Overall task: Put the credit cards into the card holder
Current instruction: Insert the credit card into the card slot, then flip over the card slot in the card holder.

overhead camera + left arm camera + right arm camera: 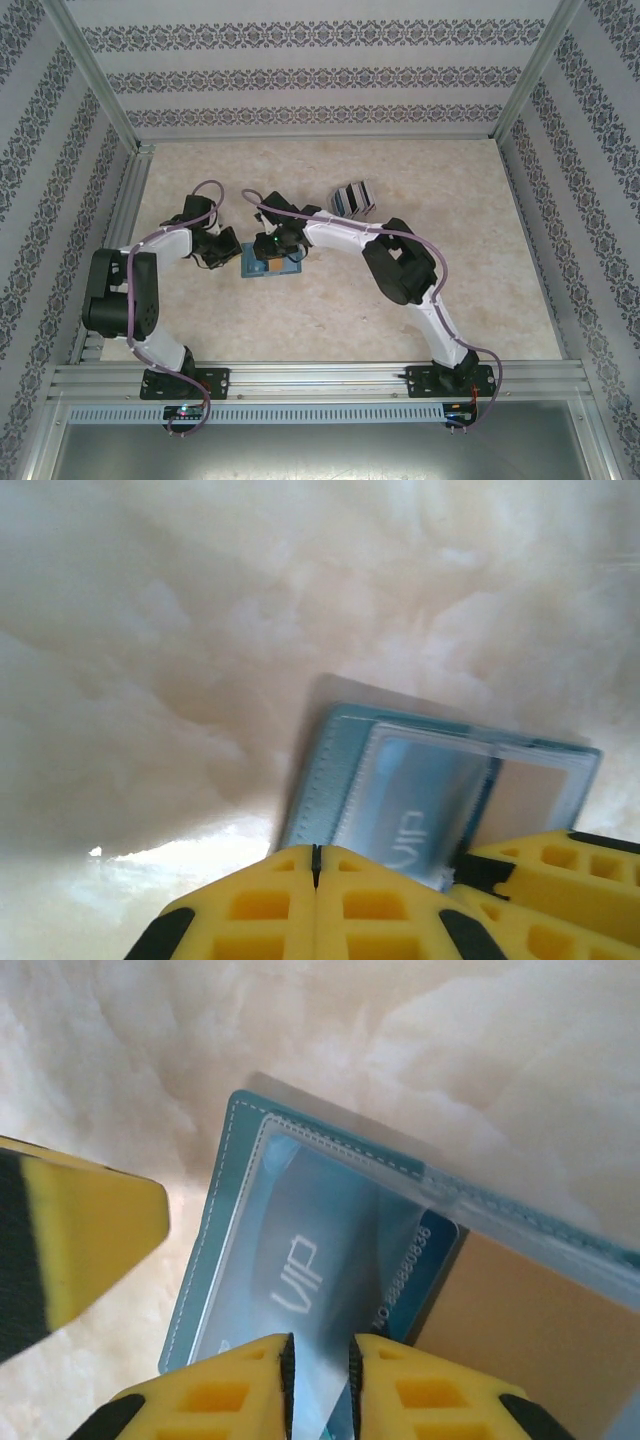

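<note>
The teal card holder [250,266] lies open on the table between both arms. A blue credit card marked VIP [300,1260] sits under its clear sleeve, and a tan card [530,1330] lies on the other half. My right gripper [320,1345] hovers over the blue card's near end, jaws a narrow gap apart, with the card and sleeve showing through the gap. My left gripper [315,855] is shut, its tips at the edge of the card holder [320,780]. The blue card [420,800] lies just beyond them. More credit cards [351,198] stand stacked to the back right.
Both grippers crowd together over the holder: a left gripper finger [80,1230] shows beside the holder in the right wrist view. Patterned walls and metal frame rails [110,220] enclose the marbled table [420,180].
</note>
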Action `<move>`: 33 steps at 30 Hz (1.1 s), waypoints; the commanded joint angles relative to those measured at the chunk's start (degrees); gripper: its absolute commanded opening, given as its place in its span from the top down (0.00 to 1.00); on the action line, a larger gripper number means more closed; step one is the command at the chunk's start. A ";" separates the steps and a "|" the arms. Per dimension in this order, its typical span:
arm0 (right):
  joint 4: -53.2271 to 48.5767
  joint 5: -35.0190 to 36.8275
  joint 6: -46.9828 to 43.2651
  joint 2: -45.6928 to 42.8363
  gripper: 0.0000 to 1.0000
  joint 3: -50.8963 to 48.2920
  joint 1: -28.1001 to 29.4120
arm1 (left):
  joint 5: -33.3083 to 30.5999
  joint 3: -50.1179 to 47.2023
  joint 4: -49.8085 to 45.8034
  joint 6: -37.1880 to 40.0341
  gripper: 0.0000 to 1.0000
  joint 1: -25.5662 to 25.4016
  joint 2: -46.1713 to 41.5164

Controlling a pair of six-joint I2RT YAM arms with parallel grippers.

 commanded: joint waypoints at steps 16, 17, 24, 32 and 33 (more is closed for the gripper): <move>0.15 9.22 -3.94 -18.38 0.57 -18.16 -5.82 | -0.45 3.52 -0.75 -2.48 0.96 -6.96 3.90; 0.31 8.70 -4.32 -18.38 0.56 -18.67 -6.15 | -0.64 3.70 -0.88 -2.36 0.96 -7.24 4.54; 0.31 2.46 -5.47 -16.33 0.54 -15.70 -3.60 | -2.97 4.13 -1.80 -1.13 0.96 -7.95 6.45; 1.27 -0.97 -0.18 -11.09 0.59 -11.59 -0.79 | -3.40 2.11 -0.85 -1.09 0.96 -7.93 6.83; 1.23 -0.67 0.34 -10.23 0.59 -11.44 -0.90 | -3.44 1.92 -0.76 -1.09 0.96 -7.93 6.74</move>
